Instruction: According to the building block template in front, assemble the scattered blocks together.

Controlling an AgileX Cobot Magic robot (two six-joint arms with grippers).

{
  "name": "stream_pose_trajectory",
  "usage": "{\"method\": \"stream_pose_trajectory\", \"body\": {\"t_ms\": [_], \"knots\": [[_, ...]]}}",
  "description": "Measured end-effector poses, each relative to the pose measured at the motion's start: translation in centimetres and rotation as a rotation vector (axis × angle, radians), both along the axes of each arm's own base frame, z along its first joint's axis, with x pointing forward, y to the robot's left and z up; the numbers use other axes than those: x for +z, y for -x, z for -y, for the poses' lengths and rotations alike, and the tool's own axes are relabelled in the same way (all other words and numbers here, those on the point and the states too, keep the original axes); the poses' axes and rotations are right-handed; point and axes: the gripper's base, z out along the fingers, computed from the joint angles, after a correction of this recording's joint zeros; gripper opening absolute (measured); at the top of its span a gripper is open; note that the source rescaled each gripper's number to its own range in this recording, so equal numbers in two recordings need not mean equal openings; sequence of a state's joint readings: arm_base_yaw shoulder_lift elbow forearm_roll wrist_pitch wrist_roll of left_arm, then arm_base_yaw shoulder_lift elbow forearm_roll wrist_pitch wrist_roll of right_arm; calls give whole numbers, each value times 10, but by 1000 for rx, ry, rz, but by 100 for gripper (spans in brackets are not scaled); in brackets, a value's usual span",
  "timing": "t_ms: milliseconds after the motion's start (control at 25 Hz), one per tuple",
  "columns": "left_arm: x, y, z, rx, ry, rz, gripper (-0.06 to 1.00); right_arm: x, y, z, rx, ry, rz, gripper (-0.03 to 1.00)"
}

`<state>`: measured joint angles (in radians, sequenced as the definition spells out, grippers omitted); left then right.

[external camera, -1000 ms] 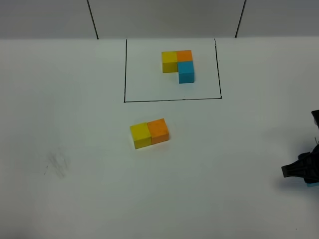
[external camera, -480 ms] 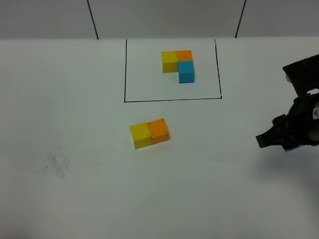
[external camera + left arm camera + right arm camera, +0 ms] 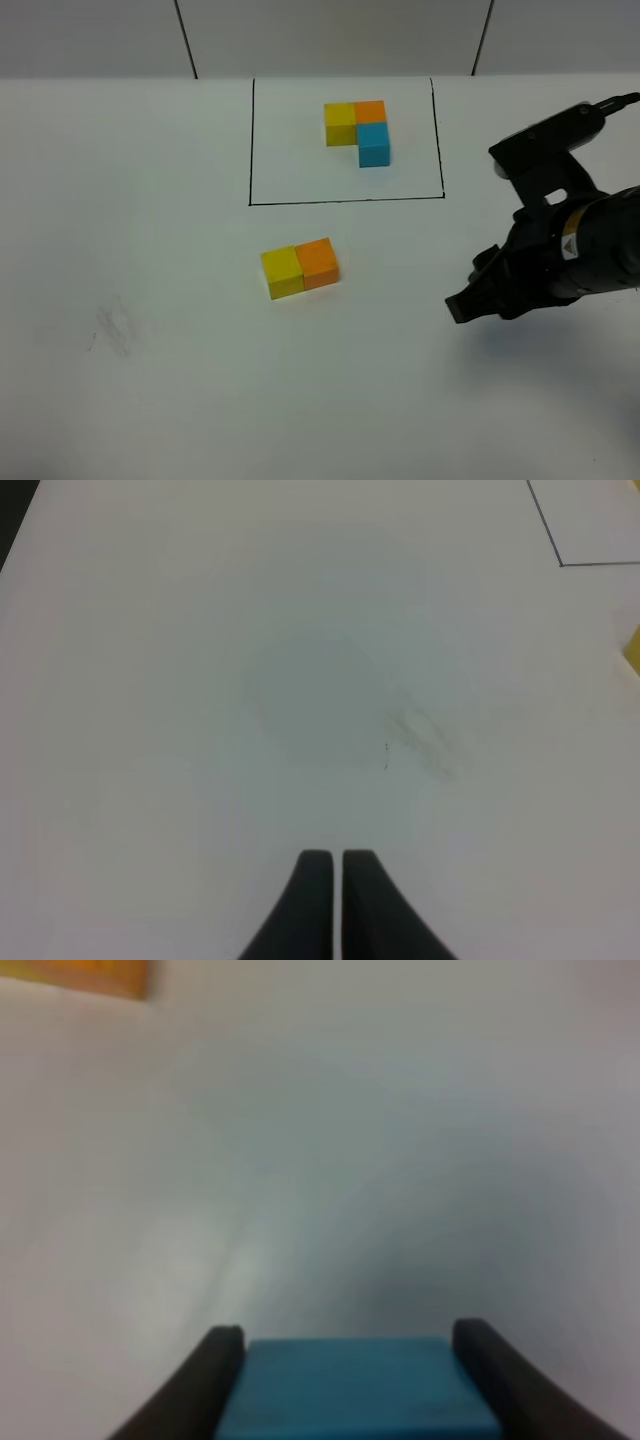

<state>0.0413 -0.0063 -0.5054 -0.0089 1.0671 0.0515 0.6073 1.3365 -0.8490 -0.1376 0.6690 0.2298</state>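
No text, number or brand can be read in any view. One mark only: a small yellow sticker (image 3: 567, 243) on the black housing of the right arm (image 3: 592, 262), seen from the high camera. Whatever it carries is too small to make out.
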Motion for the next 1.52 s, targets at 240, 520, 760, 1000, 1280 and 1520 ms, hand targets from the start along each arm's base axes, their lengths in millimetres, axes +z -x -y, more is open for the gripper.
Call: {"method": "stream_pose_trajectory", "body": {"t_ms": [240,520,760,1000,1280,1520], "knots": [[0,0,0,0,0,0,0,-27,-4,-33,64,0,-40,50],[0,0,0,0,0,0,0,-54,-14,-80,160,6,-57,50],[0,0,0,0,0,0,0,-67,-27,-120,219,11,-60,50],[0,0,0,0,0,0,0,-68,-32,-145,238,-12,-62,50],[0,0,0,0,0,0,0,-69,-33,-147,255,-11,-57,50],[0,0,0,0,0,0,0,-70,-33,-148,259,-14,-65,50]]}}
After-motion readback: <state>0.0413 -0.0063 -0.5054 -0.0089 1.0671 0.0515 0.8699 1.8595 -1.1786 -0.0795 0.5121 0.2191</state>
